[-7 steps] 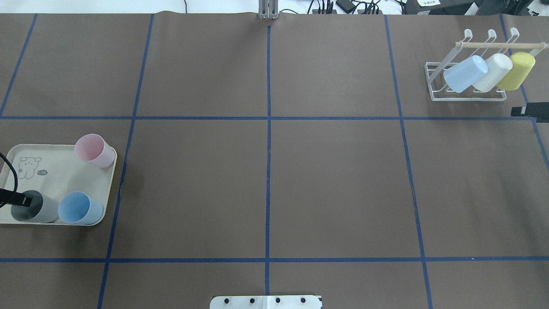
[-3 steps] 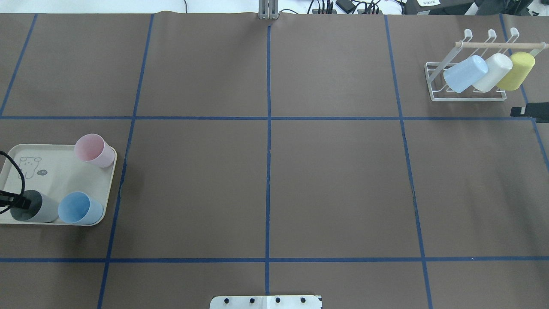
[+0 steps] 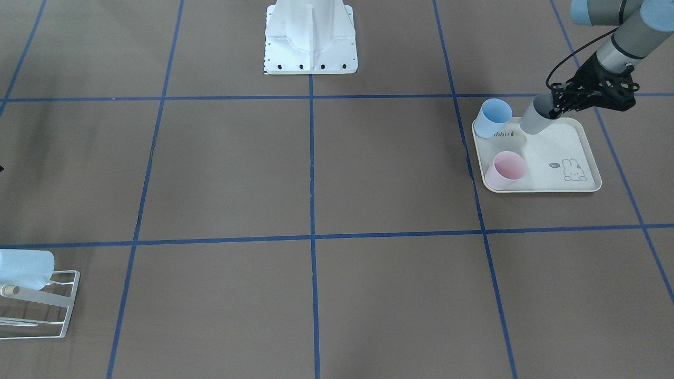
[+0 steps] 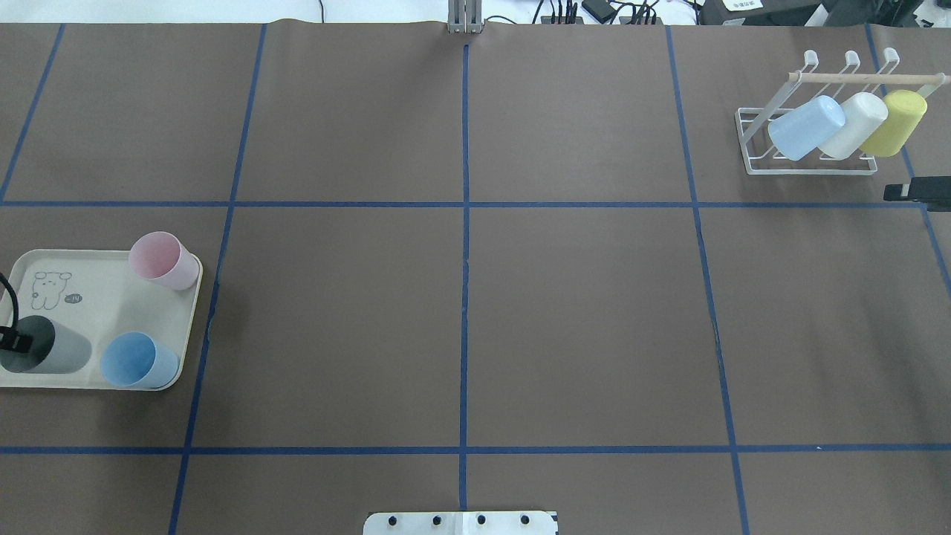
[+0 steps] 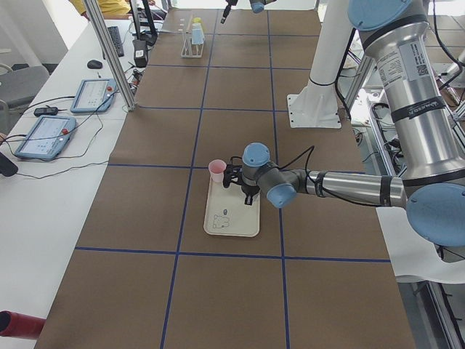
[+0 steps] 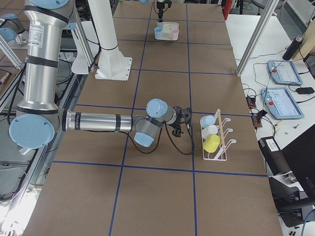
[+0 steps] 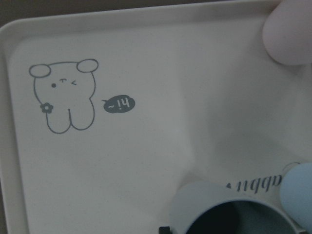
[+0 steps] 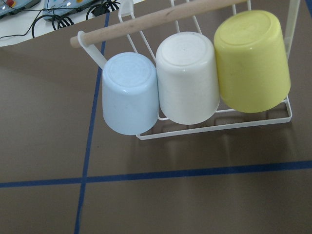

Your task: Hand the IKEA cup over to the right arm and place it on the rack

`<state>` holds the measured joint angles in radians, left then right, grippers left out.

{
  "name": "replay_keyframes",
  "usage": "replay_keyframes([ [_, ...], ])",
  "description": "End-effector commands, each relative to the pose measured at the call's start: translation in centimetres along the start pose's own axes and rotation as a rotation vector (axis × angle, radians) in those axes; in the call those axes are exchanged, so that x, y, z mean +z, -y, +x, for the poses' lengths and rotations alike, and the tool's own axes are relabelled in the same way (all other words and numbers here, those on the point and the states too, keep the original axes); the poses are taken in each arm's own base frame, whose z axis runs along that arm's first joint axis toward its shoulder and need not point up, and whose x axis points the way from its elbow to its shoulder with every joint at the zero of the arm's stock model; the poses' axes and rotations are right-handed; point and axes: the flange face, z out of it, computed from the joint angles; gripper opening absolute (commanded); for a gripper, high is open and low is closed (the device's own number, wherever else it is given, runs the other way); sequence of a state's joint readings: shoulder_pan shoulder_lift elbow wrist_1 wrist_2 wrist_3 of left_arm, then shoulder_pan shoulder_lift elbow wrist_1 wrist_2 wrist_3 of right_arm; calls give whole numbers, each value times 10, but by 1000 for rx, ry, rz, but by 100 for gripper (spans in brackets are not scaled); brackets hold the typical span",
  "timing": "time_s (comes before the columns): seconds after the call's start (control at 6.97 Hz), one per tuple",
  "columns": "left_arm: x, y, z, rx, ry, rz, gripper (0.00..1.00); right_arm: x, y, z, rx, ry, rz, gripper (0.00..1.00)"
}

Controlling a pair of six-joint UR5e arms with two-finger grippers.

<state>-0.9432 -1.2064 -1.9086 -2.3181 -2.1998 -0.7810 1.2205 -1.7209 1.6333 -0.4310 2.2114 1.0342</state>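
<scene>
The IKEA cup in hand is a grey cup (image 3: 532,121), tilted over the near-robot corner of the cream tray (image 3: 590,158). My left gripper (image 3: 558,102) is shut on its rim. In the overhead view the grey cup (image 4: 52,353) sits at the tray's left end, with the left gripper (image 4: 11,340) at the picture's edge. The left wrist view shows the grey cup's rim (image 7: 214,209) low in the frame. The white wire rack (image 4: 810,169) stands far right. The right arm's gripper (image 4: 908,192) hovers just in front of it. It is open.
On the tray (image 4: 96,256) stand a pink cup (image 4: 160,260) and a blue cup (image 4: 137,360). The rack (image 8: 214,127) carries a pale blue cup (image 8: 129,95), a white cup (image 8: 187,78) and a yellow cup (image 8: 251,61) under a wooden bar (image 8: 161,19).
The left gripper has closed on the grey cup, which has barely shifted. The right gripper, the rack and the other cups have not moved.
</scene>
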Motion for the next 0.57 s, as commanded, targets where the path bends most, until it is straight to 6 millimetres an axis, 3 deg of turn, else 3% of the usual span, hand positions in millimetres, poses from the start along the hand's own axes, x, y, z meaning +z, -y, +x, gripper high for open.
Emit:
replay_keyframes([
  [0.0,-70,6,-12,-15,2,145,0,1,2,-4,-4,6,2,100],
  [0.14,-95,16,8,-34,7,167,0,3,4,-8,-9,11,2,100],
  [0.29,-112,41,40,-35,-4,190,0,9,7,-20,14,25,-2,100],
  [0.43,-119,75,67,-63,-27,213,0,27,11,-54,79,68,-20,100],
])
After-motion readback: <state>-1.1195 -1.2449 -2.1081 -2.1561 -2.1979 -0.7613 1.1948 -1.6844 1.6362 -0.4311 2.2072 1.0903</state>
